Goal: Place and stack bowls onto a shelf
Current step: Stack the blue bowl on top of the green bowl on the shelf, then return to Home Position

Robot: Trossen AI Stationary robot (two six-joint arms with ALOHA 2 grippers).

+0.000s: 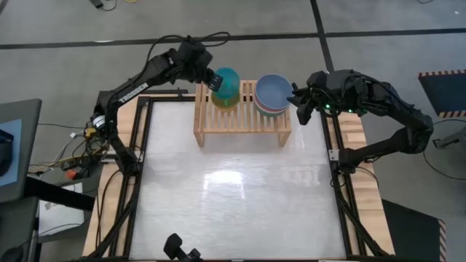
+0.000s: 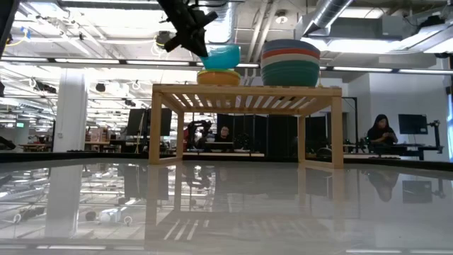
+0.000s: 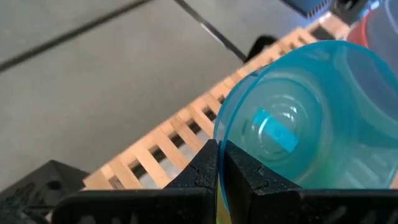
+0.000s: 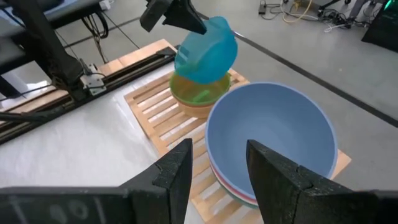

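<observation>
Left gripper was at upper centre of the high view, fingers pinched on the rim of the cyan bowl, holding it tilted just above the yellow bowl. In the right wrist view the cyan bowl hung over the yellow one, which sat on the shelf with another bowl under it. Low view: cyan bowl raised over the yellow bowl on the left part of the shelf top. Grey-blue bowl topped a taller stack on the shelf's right part. Right gripper waited just right of that stack, fingers spread apart, holding nothing.
</observation>
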